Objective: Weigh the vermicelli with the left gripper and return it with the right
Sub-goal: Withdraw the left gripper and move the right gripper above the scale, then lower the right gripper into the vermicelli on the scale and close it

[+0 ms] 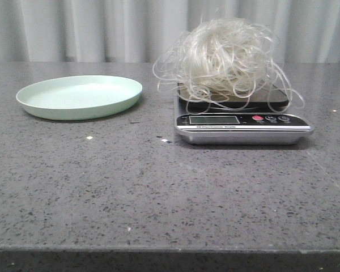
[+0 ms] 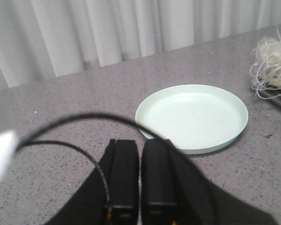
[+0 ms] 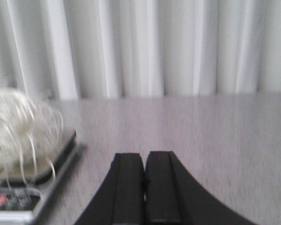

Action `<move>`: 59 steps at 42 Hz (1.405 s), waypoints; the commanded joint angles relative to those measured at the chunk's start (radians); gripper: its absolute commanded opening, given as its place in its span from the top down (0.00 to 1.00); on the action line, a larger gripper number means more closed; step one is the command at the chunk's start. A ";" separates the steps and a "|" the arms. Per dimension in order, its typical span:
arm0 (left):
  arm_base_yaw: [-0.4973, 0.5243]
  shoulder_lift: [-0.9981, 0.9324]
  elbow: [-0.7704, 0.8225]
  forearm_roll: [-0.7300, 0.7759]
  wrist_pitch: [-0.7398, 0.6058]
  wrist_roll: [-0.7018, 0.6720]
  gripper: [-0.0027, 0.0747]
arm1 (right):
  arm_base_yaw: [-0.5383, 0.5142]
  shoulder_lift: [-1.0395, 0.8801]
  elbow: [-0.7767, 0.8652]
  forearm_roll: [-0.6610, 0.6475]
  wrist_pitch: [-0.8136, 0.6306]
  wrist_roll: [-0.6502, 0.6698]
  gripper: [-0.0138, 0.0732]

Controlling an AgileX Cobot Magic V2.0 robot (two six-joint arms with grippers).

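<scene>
The vermicelli, a fluffy tangle of translucent white strands, sits on the platform of a black and silver kitchen scale at the right of the table. Loose loops hang over the scale's edges. It also shows in the left wrist view and the right wrist view. The pale green plate lies empty at the left. My left gripper is shut and empty, near the plate. My right gripper is shut and empty, to the right of the scale. Neither gripper shows in the front view.
Grey speckled stone tabletop with a front edge near the camera. White pleated curtain behind the table. A black cable loops in front of the left wrist camera. Small crumbs lie on the table.
</scene>
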 commanded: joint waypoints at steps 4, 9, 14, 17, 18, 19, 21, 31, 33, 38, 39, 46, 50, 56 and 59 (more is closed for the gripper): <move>0.005 0.005 -0.018 -0.010 -0.121 -0.010 0.79 | 0.000 0.131 -0.230 0.002 -0.036 -0.002 0.67; 0.005 0.005 -0.018 -0.010 -0.121 -0.010 0.79 | 0.000 0.288 -0.394 0.002 -0.025 -0.002 0.67; 0.005 0.005 -0.018 -0.010 -0.121 -0.010 0.79 | 0.007 0.462 -0.580 0.002 0.024 -0.002 0.67; 0.005 0.005 -0.018 -0.010 -0.121 -0.010 0.79 | 0.018 0.555 -0.692 0.002 0.070 -0.002 0.67; 0.005 0.005 -0.018 -0.010 -0.121 -0.010 0.79 | 0.026 0.592 -0.731 0.002 0.086 -0.002 0.67; 0.005 0.005 -0.018 -0.010 -0.121 -0.010 0.79 | 0.032 0.629 -0.759 0.002 0.100 -0.002 0.67; 0.005 0.005 -0.018 -0.010 -0.121 -0.010 0.79 | 0.051 0.684 -0.824 0.002 0.130 -0.002 0.67; 0.005 0.005 -0.018 -0.010 -0.121 -0.010 0.79 | 0.185 0.979 -1.090 0.002 0.276 -0.004 0.64; 0.005 0.005 -0.018 -0.010 -0.121 -0.010 0.79 | 0.205 1.022 -1.127 0.002 0.295 -0.008 0.59; 0.005 0.005 -0.018 -0.010 -0.121 -0.010 0.79 | 0.240 1.132 -1.200 0.002 0.346 -0.029 0.40; 0.005 0.005 -0.018 -0.010 -0.121 -0.010 0.79 | 0.245 1.155 -1.209 0.002 0.360 -0.035 0.36; 0.005 0.005 -0.018 0.008 -0.121 -0.010 0.79 | 0.252 1.270 -1.275 0.004 0.480 -0.047 0.20; 0.005 0.005 -0.018 0.020 -0.121 -0.010 0.79 | 0.252 1.323 -1.292 0.034 0.544 -0.103 0.19; 0.005 0.005 -0.018 0.020 -0.121 -0.010 0.79 | 0.252 1.385 -1.309 0.217 0.619 -0.305 0.19; 0.005 0.005 -0.018 0.020 -0.121 -0.010 0.79 | 0.252 1.412 -1.323 0.330 0.674 -0.404 0.19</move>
